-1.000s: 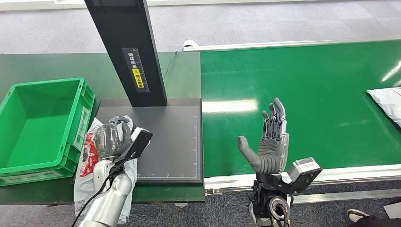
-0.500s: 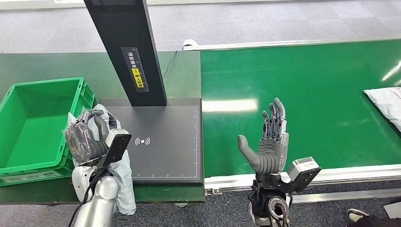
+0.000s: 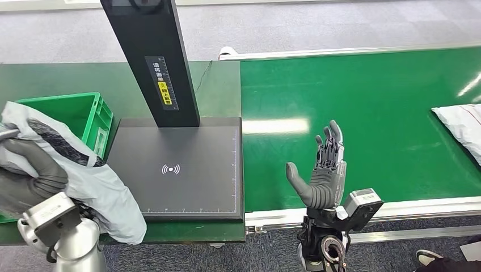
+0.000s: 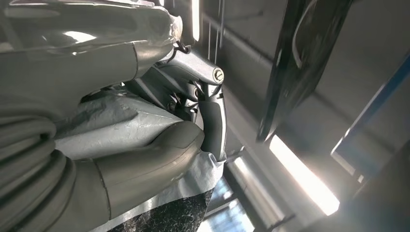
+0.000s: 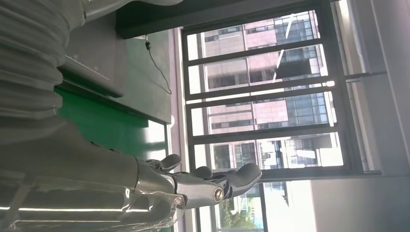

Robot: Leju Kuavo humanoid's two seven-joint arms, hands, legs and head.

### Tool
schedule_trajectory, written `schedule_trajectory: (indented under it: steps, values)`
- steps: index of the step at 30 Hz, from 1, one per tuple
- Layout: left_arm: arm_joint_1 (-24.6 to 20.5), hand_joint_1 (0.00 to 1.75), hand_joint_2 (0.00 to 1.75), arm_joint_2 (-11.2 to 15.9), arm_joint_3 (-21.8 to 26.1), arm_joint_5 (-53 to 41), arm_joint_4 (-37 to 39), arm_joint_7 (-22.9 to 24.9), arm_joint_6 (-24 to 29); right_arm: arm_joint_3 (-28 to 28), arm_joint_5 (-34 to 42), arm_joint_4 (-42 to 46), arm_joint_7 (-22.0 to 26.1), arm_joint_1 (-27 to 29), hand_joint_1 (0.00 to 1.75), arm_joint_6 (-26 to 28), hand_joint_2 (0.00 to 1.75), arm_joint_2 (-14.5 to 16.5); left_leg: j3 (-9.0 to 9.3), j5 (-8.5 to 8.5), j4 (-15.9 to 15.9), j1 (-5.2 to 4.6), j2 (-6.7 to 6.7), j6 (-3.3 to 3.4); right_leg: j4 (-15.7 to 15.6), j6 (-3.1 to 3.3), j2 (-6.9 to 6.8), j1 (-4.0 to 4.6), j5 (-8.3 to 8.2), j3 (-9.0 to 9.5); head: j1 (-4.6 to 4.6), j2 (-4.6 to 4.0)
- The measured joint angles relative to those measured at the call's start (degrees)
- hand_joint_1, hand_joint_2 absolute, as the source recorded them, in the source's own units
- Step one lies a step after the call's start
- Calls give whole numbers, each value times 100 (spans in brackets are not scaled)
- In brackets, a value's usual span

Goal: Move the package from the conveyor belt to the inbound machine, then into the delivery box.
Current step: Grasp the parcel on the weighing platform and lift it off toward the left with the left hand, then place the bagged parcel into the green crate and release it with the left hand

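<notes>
The green delivery box [image 3: 91, 116] sits at about 9 o'clock of the black inbound machine [image 3: 187, 175], and most of it is covered by the grey package [image 3: 96, 181] and the left hand [image 3: 31, 178]; what lies inside the box cannot be made out. The left hand grips the grey package, its fingers wrapped around the plastic, raised at the box's near corner, with the package hanging over the table edge toward 5 o'clock. The right hand [image 3: 323, 170] stands upright with fingers spread, holding nothing, at 3 o'clock of the machine over the green conveyor belt [image 3: 363, 107]. A second white package [image 3: 462, 127] lies on the belt, cut off by the frame edge
</notes>
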State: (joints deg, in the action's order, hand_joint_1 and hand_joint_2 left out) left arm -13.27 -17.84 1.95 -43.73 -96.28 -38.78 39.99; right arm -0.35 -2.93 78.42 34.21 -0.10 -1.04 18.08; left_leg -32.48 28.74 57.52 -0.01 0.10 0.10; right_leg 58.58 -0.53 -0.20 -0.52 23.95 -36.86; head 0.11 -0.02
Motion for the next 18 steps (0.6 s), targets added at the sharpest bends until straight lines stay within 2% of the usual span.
schedule_trajectory:
  steps: [3, 6, 10, 14, 18]
  values:
    - [-477, 175, 175, 104, 195, -76, -11, 436, -2, -20, -11, -67, 0, -47, 0, -4, 175, 16, 0, -7, 0, 0, -3, -4, 1, 6, -1, 1, -6, 1, 1, -1]
    - [-1208, 175, 175, 417, 442, -42, 332, 860, -5, -22, -4, -154, 11, -95, 0, -3, 175, 17, 1, -19, 0, 2, -3, -14, 2, 16, -1, 7, -14, 0, 1, 0]
    - [-2292, 175, 175, 997, 672, -33, 1198, 1212, -6, -27, 25, -238, 47, -106, 0, 5, 175, 16, 1, -29, 0, 6, -2, -22, 6, 23, -1, 12, -21, -1, 2, -1]
    - [-3074, 175, 175, 1418, 796, -302, 2019, 1616, -13, -29, 46, -285, 57, -107, 0, 5, 175, 17, 1, -30, 0, 7, 1, -23, 8, 26, 1, 13, -23, -4, 1, -1]
    - [-3976, 175, 175, 1765, 807, -1191, 3101, 2529, -155, -33, 46, -326, 57, -123, 0, -7, 175, 19, -8, -32, 2, 7, -1, -23, 8, 26, -1, 13, -23, -12, 4, 1]
